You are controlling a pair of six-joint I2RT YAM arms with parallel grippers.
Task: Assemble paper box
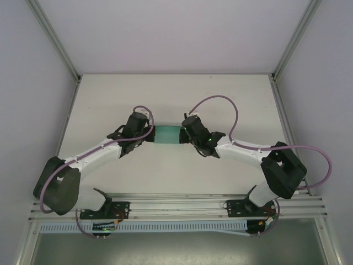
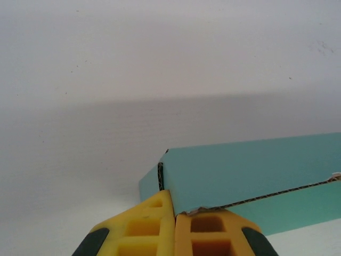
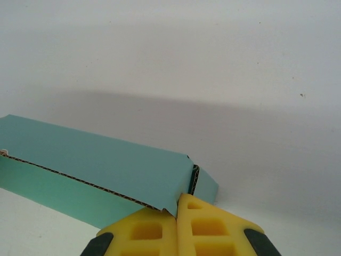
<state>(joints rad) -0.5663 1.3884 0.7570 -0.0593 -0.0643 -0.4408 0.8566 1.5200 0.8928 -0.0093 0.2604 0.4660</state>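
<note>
Position of paper box (image 1: 166, 134): ctr of the white table (image 1: 165, 94), spanning the gap btwn the two grippers, long axis running left-right in the top view. Form: folded, flat rectangular, teal-green. Not determinable whether its underside rests on the table or hangs just above it.

Left gripper (image 1: 152, 134): at the box's left end. In the left wrist view the left gripper (image 2: 175, 213) has its yellow pads (image 2: 144, 229) pressed together, no gap showing. The near corner of the box's (image 2: 240, 170) upper panel enters the seam btwn the pads, i.e. clamped on thin paper. A dark slot shows at the box end just above the pads, and a raw corrugated edge runs along the panel to the right.

Right gripper (image 1: 182, 134): at the box's right end, mirror arrangement. In the right wrist view the right gripper (image 3: 177, 205) has pads (image 3: 213, 232) together, w/ the box's (image 3: 96, 160) panel corner pinched at the seam. Same dark end slot beside the pads.

Both arms reach inward from the near edge, wrists angled toward each other.
</note>
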